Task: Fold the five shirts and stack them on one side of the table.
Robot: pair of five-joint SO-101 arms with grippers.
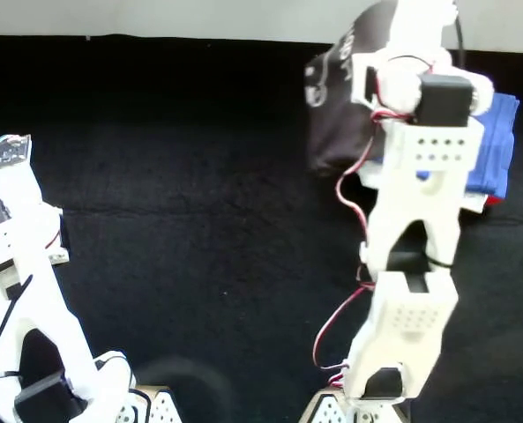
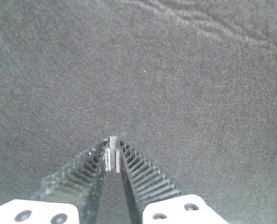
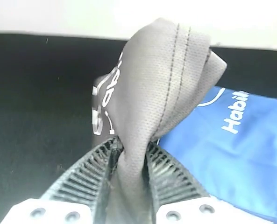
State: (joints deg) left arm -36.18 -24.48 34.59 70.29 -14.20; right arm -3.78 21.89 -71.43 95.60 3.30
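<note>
On the black worktop (image 1: 199, 176), the right arm (image 1: 415, 264) stretches out toward 1 o'clock in the high view. Its end effector (image 3: 129, 151) is pinching a gathered fold of the dark grey shirt (image 3: 161, 79), and the ribbed fingers (image 3: 168, 170) press the cloth from both sides. From that grip the shirt rises as a twisted column, with a double line of stitching running along its length and pale print showing on one flank. In the high view the grey shirt (image 1: 336, 106) hangs as a bunched dark mass. Its long axis runs roughly from 1 o'clock down to 7 o'clock, and its lower end reaches the worktop just beside the arm. Next to it, at about 2 o'clock on the worktop, lies a folded blue shirt (image 1: 499, 141), flat and partly hidden behind the arm. In the right wrist view the blue shirt (image 3: 236, 158) sits close beside the held cloth with its white print facing up. The left arm (image 1: 23, 264) is drawn back at 8 o'clock. Its end effector (image 2: 112, 151) is pressed together at the tips, holding nothing, and points at bare worktop (image 2: 175, 70).
</note>
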